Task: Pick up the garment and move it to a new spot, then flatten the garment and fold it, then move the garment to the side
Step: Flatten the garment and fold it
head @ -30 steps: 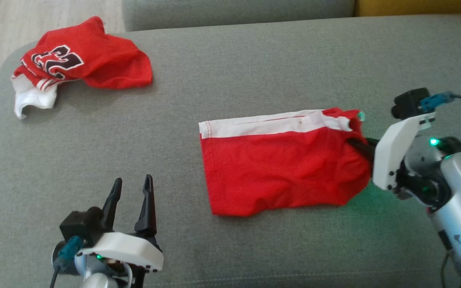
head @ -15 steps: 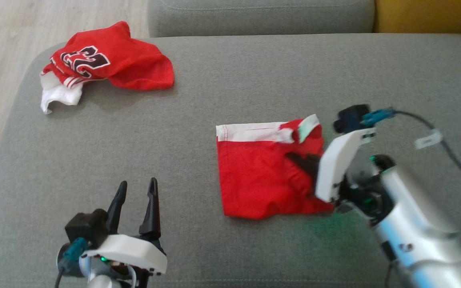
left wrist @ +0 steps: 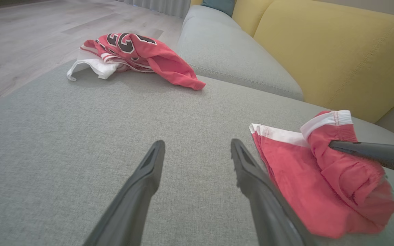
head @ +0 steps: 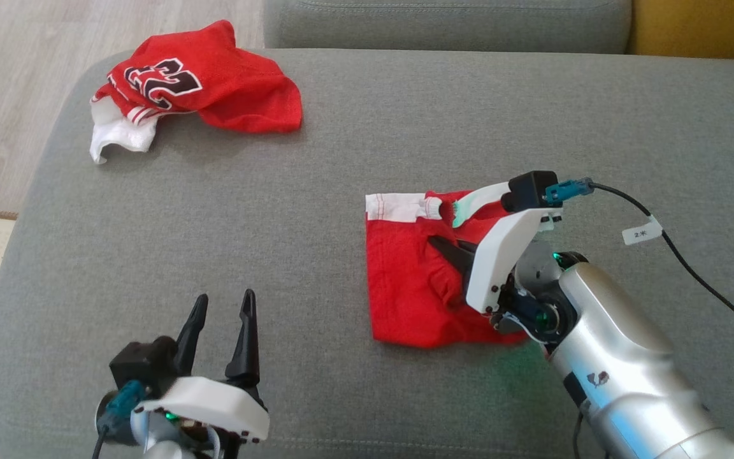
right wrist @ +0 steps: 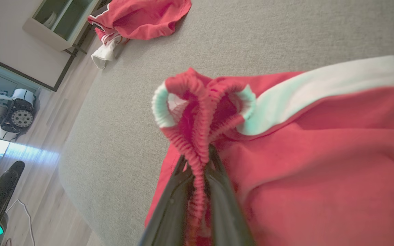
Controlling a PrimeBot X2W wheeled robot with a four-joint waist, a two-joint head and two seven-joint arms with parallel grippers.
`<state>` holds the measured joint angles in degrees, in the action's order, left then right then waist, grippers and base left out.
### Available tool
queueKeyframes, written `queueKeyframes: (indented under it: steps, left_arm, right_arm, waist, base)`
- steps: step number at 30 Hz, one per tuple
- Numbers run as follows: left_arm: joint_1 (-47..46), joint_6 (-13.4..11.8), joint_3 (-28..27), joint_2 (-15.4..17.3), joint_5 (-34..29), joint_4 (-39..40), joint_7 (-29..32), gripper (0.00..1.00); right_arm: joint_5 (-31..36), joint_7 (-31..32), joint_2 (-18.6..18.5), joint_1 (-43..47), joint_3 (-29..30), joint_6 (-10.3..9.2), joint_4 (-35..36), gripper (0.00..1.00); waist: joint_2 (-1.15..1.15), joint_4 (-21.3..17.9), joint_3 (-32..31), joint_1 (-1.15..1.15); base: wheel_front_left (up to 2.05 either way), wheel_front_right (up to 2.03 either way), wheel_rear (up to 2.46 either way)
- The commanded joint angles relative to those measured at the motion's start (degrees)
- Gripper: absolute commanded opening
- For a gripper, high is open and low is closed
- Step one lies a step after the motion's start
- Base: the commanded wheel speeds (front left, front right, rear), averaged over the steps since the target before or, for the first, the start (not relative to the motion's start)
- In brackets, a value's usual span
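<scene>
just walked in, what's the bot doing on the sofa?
The right gripper is shut on the waistband of the red shorts, lifting that end over the rest of them on the grey sofa cushion. The left gripper is open above bare cushion, holding nothing. A crumpled red jersey lies at the far left corner.

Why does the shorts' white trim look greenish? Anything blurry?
Head view: a green lamp on the right wrist glows onto the sofa and the white trim of the shorts. Right wrist view: the close-up shorts pinched in the right gripper look soft.
</scene>
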<state>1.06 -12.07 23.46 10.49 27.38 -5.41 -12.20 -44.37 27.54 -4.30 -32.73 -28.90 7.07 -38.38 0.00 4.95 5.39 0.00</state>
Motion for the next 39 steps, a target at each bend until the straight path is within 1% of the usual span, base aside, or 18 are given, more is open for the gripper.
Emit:
queueKeyframes:
  steps: [1, 2, 3, 4, 5, 13, 15, 19, 26, 33, 36, 39]
  left_arm:
    - [-2.28, 0.13, -1.54, -0.02, 0.38, 1.37, -0.55, 1.00]
    - [-2.35, 0.18, -1.48, -0.08, 0.41, 1.22, -0.60, 1.00]
    - [-2.41, 0.23, -1.43, -0.13, 0.44, 1.07, -0.65, 1.00]
    - [-2.46, 0.27, -1.40, -0.17, 0.48, 0.92, -0.70, 1.00]
    - [-2.51, 0.30, -1.37, -0.21, 0.51, 0.78, -0.76, 1.00]
    - [-2.86, 0.40, -1.33, -0.43, 0.76, 0.00, -1.14, 1.00]
    - [-2.89, 0.41, -1.37, -0.42, 0.79, -0.07, -1.19, 1.00]
    - [-2.94, 0.37, -1.62, -0.35, 0.83, -0.15, -1.45, 1.00]
    - [-2.79, -0.19, -2.65, -0.38, 0.64, 0.35, -2.05, 1.00]
    - [-2.86, -0.82, -4.02, -0.48, -0.07, 1.06, -2.49, 1.00]
    - [-2.68, -1.03, -4.77, -0.42, -0.54, 1.55, -2.62, 1.00]
    - [-2.44, -1.26, -5.57, -0.49, -0.96, 1.99, -2.70, 1.00]
  right_arm:
    - [-0.83, -1.64, 1.34, -3.02, -1.05, 0.42, 0.35, 0.25]
    - [-1.40, -2.21, 1.37, -3.33, -1.52, 0.42, -0.14, 0.44]
    - [-2.27, -2.84, 1.38, -3.59, -2.16, 0.42, -0.39, 0.70]
    - [-3.21, -3.40, 1.39, -3.82, -2.87, 0.42, -0.61, 0.93]
    - [-4.15, -3.93, 1.40, -4.06, -3.60, 0.42, -0.81, 1.00]
    - [-10.73, -8.22, 1.41, -6.11, -8.94, 0.42, -1.61, 1.00]
    - [-11.39, -9.00, 1.41, -6.42, -9.29, 0.42, -1.65, 1.00]
    - [-11.80, -13.21, 1.42, -7.97, -10.17, 0.42, -2.28, 1.00]
    - [-4.81, -24.88, 0.96, -9.79, -8.93, 0.42, -5.56, 1.00]
    - [2.50, -36.27, -0.33, -8.19, -6.36, 0.42, -8.66, 1.00]
    - [5.65, -39.73, -0.57, -6.79, -4.68, 0.42, -9.33, 1.00]
    - [9.28, -41.65, -0.66, -4.90, -2.05, 0.42, -8.84, 1.00]
  waist:
    - [0.00, 0.30, 0.08, 0.00]
    - [0.00, 0.43, 0.10, 0.00]
    - [0.00, 0.53, 0.10, 0.00]
    - [0.00, 0.59, 0.10, 0.00]
    - [0.00, 0.62, 0.10, 0.00]
    - [0.00, 0.48, 0.25, 0.00]
    - [0.00, 0.40, 0.27, 0.00]
    - [0.00, -0.10, 0.27, 0.00]
    - [0.00, -2.12, -0.07, 0.00]
    - [0.00, -4.31, -0.40, 0.00]
    - [0.00, -5.15, -0.59, 0.00]
    - [0.00, -5.93, -0.72, 0.00]
  base:
    - [0.00, 0.00, 0.00]
    - [0.00, 0.00, 0.00]
    - [0.00, 0.00, 0.00]
    - [0.00, 0.00, 0.00]
    - [0.00, 0.00, 0.00]
    - [0.00, 0.00, 0.00]
    - [0.00, 0.00, 0.00]
    - [0.00, 0.00, 0.00]
    - [0.00, 0.00, 0.00]
    - [0.00, 0.00, 0.00]
    - [0.00, 0.00, 0.00]
    - [0.00, 0.00, 0.00]
